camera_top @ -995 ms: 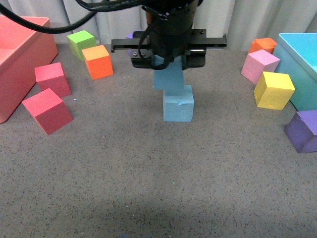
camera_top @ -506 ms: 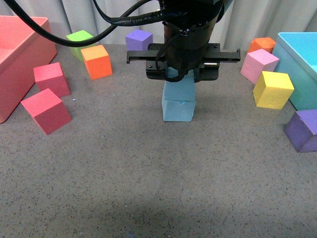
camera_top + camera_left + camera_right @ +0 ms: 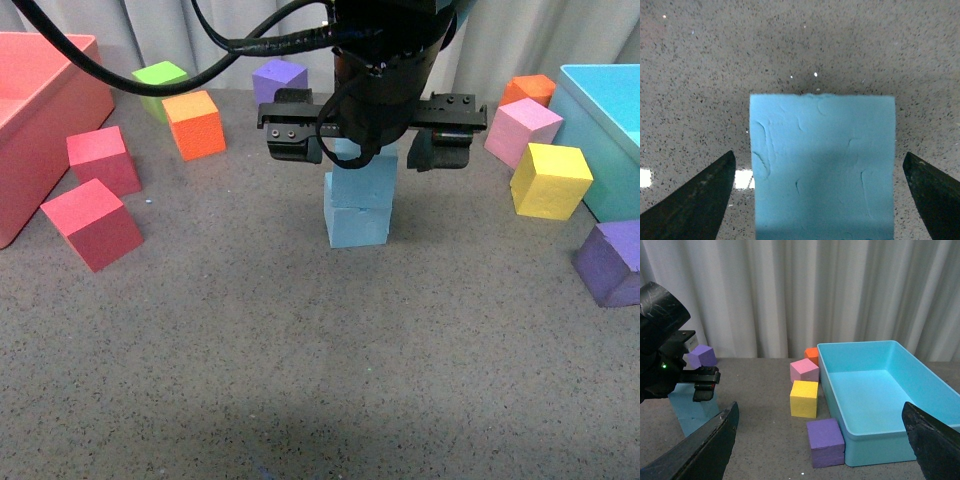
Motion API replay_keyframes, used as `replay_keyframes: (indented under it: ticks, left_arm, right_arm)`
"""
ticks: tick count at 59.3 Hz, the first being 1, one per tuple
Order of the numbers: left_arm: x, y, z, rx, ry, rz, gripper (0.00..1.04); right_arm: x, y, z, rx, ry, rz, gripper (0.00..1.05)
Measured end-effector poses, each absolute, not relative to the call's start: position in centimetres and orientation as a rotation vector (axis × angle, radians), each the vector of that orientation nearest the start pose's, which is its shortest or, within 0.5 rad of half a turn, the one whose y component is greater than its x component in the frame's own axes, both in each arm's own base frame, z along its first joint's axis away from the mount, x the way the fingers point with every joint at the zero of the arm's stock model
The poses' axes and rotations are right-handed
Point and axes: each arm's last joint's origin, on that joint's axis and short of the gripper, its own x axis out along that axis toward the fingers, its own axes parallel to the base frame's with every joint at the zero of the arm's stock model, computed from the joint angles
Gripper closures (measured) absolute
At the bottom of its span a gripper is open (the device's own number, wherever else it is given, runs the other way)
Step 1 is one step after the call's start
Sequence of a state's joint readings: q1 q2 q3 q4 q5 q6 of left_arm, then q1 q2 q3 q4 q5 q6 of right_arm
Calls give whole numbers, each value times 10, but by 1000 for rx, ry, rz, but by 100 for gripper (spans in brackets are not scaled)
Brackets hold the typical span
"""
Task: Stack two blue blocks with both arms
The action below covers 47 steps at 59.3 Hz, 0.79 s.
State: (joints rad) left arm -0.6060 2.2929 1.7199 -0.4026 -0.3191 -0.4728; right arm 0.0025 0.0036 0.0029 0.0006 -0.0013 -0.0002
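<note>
2 blue blocks (image 3: 357, 222) stacked, left arm (image 3: 385, 70) jaws spread

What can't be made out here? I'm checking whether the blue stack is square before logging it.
Front view: left gripper covers the top of the upper blue block.
Left wrist view: that block hides the lower blue block, so overhang is unknown.
Right wrist view: the left arm partly hides the stack.
</note>
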Motion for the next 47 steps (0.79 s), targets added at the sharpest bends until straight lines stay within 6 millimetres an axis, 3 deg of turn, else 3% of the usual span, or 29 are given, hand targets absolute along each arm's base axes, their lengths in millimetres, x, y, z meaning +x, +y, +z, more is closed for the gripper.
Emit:
replay_keyframes:
  ticks: [18,26,32,38,47]
  left_arm:
    - [396,-250,184,-89,838,-93,7]
    - [393,-243,190,-113,813,-78,7]
    - [388,-225,181,-37,503,-3,22]
    - [362,-182,170,-3,241,-18,39]
    - [316,-124,187,-53,-19,-10,65]
  right_arm:
    - [98,0,164,0,0,4,10]
    - [98,0,164,0,0,4,10]
    - [98,0,164,0,0,4,10]
    - [98,0,164,0,0,1,10]
    - [98,0,164,0,0,1,10]
